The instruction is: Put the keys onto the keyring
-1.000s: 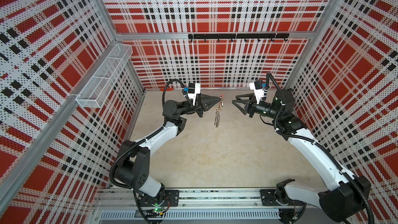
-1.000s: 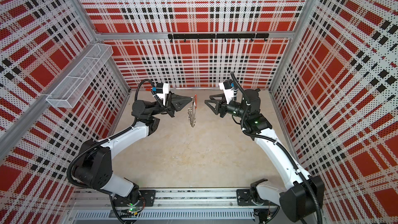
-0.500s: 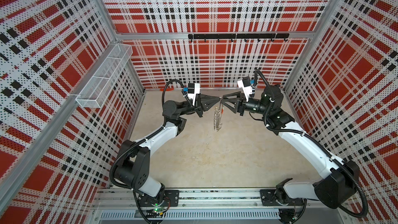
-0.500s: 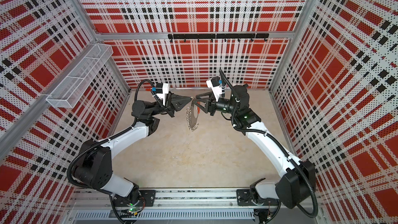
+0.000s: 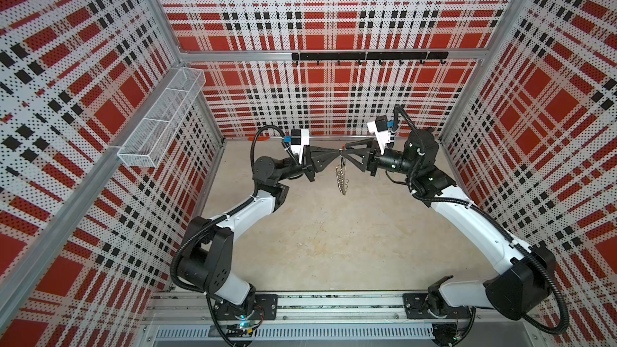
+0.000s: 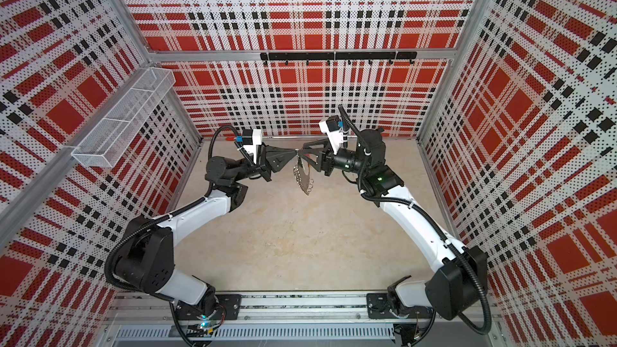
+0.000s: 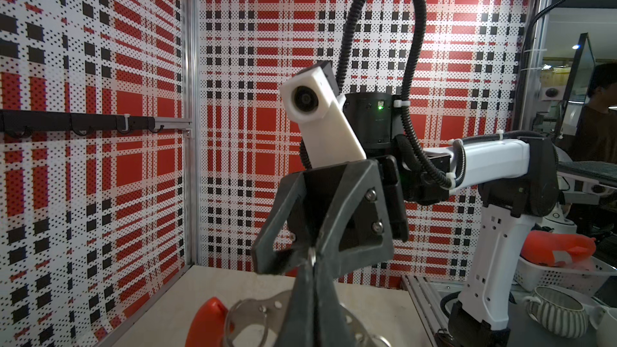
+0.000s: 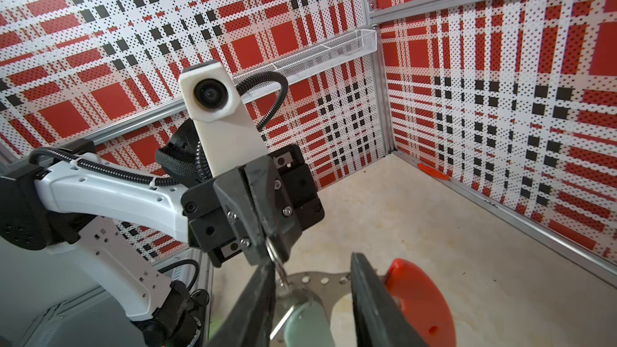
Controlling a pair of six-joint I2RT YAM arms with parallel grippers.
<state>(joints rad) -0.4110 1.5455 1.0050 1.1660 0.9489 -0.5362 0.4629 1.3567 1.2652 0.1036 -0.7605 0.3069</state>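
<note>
**Keys up at the keyring, link not confirmed**

Red plaid pegboard walls (image 5: pixel 317 11) box in a pale stone-look table (image 5: pixel 317 245). A wire basket (image 5: pixel 160 121) and a hook rail (image 5: pixel 367 56) are mounted on the walls.

Above the table's rear, the left gripper (image 7: pixel 312 272) is pressed together on a small split ring (image 8: pixel 273 248), and the keyring (image 6: pixel 302 178) hangs beneath it. The right gripper (image 8: pixel 312 258) is spread, its jaws straddling the keyring's top.

The keys (image 8: pixel 307 322), with their teal tag, dangle between those jaws. I cannot tell whether they are threaded on yet. Joining them, or checking the join, probably remains.
</note>
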